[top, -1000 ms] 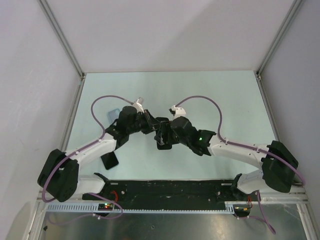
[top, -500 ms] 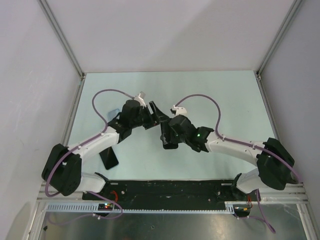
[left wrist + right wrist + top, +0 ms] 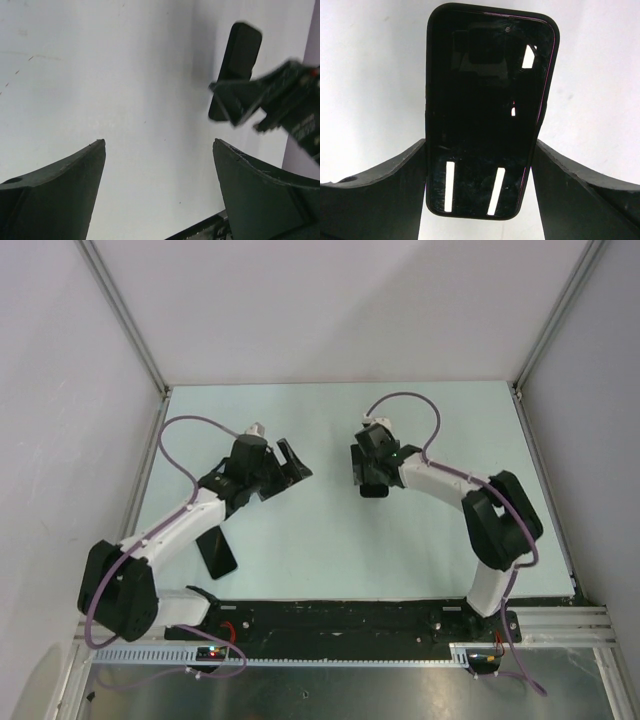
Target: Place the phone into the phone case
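Observation:
The phone (image 3: 490, 100), a glossy black slab with a dark rim and a thin magenta line down its right edge, sits lengthwise between my right gripper's (image 3: 480, 142) fingers, which press on both long sides. From above, that right gripper (image 3: 372, 478) is over the middle-right of the table with the phone's end (image 3: 374, 491) poking out below it. My left gripper (image 3: 292, 462) hangs open and empty to its left, well apart. In the left wrist view the left gripper (image 3: 158, 142) frames bare table, with the phone (image 3: 241, 45) far ahead. The phone case is the dark rim around the phone.
A plain black slab (image 3: 218, 552) lies on the table beside the left arm's forearm. Pale walls with metal frame posts (image 3: 125, 315) close in the table's left, back and right. The black base rail (image 3: 340, 618) runs along the near edge.
The left gripper has let go, opened wide and drawn back to the left. The right arm has carried the phone away toward the back right; the two grippers no longer meet.

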Controlling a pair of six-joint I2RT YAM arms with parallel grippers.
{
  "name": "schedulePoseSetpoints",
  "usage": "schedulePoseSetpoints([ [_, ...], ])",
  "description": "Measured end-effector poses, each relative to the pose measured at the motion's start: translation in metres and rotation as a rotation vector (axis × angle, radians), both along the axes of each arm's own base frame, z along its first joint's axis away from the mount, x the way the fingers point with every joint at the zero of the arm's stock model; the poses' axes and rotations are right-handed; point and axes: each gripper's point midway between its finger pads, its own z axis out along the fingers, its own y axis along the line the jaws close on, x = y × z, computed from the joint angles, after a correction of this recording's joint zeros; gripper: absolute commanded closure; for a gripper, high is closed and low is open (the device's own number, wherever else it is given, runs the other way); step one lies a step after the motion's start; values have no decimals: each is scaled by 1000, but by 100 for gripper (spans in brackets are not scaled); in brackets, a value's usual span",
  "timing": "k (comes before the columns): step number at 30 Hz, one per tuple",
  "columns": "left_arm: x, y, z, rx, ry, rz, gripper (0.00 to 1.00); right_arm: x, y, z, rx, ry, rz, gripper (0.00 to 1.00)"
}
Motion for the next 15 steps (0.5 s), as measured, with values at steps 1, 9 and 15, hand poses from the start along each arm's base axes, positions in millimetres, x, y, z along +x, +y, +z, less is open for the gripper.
schedulePoseSetpoints([
  [1,-4,3,-1,5,3,0,9,11,-6,-3,-23,-3,-8,99],
  [9,-19,16,8,22,-13,-2,9,64,-44,-28,-162,29,-27,86],
  [15,-22,23,5,38,-7,0,8,78,-52,-45,-183,66,-7,68],
])
